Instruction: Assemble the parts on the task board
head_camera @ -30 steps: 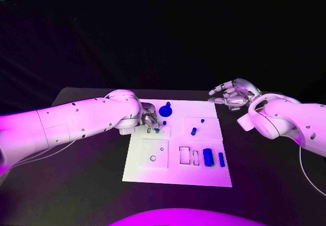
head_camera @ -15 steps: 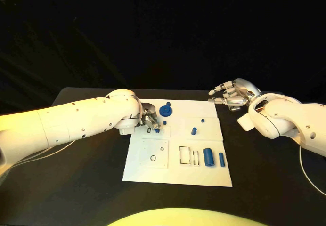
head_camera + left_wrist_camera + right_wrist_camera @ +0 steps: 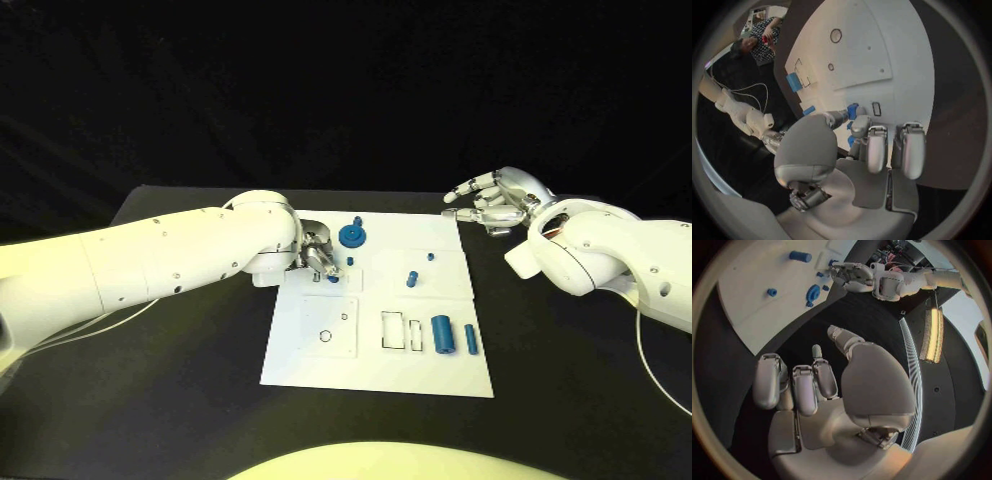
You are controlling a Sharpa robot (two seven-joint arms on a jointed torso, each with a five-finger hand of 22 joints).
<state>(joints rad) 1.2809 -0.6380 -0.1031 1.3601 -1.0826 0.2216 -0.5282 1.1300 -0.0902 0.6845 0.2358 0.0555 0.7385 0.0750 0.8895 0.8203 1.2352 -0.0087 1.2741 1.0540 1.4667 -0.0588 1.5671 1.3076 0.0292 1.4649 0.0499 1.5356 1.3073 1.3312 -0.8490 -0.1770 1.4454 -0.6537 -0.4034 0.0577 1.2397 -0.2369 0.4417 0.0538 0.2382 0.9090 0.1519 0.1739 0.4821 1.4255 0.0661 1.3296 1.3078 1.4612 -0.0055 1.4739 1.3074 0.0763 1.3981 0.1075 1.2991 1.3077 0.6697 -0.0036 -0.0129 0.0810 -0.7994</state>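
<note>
My left hand [image 3: 319, 256] was down on the board [image 3: 378, 370], fingertips pinching a small blue peg [image 3: 852, 111] to seat it. Right hand [image 3: 493, 201] hung empty, fingers apart, off the board's far corner, clear of the work.

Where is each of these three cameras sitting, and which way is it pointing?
Head view: from the robot's head, looking down at the task board on the black table; both white arms come in, left hand over the board, right hand beyond its far right corner.
Left wrist view: behind the left hand, facing the board.
Right wrist view: behind the right hand, facing the table and the board.
Shared: both wrist views show the board and blue parts; the right wrist view also shows the left hand.
</note>
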